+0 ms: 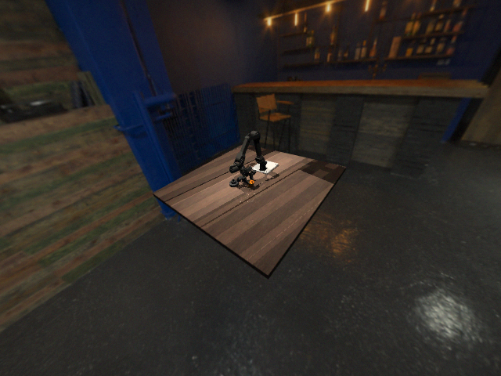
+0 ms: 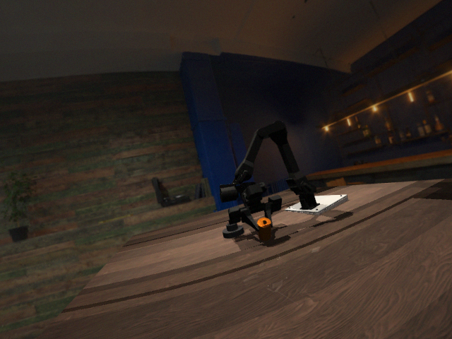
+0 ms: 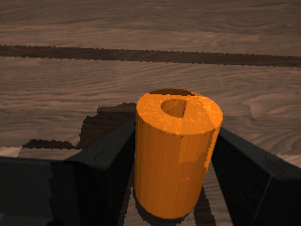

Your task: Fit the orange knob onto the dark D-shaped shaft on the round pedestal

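Observation:
The orange knob (image 1: 251, 182) (image 2: 264, 232) (image 3: 171, 162) is between the two black fingers of my gripper (image 2: 264, 227) (image 3: 172, 130), which is shut on it. In the wrist view its end face shows a D-shaped hole, with the flat side toward the right. The exterior view also shows the hole end, facing up and toward that camera. The knob is low over the table; the gap beneath it is unclear. The dark round pedestal (image 1: 233, 183) (image 2: 232, 232) stands left of the knob in the top and exterior views. Its shaft cannot be told apart from the dark gripper parts.
The arm's base stands on a white plate (image 1: 272, 165) (image 2: 334, 200) behind and to the right of the knob. The wooden table (image 1: 258, 226) (image 2: 219, 299) has dark stripes and shadows. The arm's wrist and finger carriage hang close above the pedestal.

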You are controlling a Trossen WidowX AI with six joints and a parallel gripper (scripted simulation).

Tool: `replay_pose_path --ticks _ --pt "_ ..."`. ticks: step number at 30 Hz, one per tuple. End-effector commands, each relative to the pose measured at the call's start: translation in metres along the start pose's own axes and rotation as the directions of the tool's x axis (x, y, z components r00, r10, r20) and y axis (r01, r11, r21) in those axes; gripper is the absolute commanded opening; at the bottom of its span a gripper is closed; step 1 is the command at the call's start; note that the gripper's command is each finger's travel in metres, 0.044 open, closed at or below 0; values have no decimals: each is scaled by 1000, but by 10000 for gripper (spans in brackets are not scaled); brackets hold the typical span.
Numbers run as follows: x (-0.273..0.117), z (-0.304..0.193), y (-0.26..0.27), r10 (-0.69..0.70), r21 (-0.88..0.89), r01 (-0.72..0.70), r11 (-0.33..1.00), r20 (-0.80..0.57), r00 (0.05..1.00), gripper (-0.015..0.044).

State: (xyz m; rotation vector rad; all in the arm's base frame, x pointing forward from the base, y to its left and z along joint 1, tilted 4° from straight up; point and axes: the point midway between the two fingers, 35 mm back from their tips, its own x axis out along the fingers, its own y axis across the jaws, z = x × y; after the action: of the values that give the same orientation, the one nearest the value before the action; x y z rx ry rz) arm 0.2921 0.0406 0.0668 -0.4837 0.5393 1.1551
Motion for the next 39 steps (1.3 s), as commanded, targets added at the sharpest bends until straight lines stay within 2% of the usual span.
replay_pose_path --ticks 1,6,9,18,21,39 --pt "-2 -5 2 3 4 -3 1000 81 997 180" --pt "-4 -10 2 3 4 -4 1000 166 986 180" --pt "-5 -9 2 3 4 -3 1000 126 992 180" --pt "-9 -12 2 3 4 -3 1000 122 992 180" --pt "-7 -10 3 5 5 -6 1000 126 992 259" --pt "-7 -10 3 5 5 -6 1000 126 992 260"
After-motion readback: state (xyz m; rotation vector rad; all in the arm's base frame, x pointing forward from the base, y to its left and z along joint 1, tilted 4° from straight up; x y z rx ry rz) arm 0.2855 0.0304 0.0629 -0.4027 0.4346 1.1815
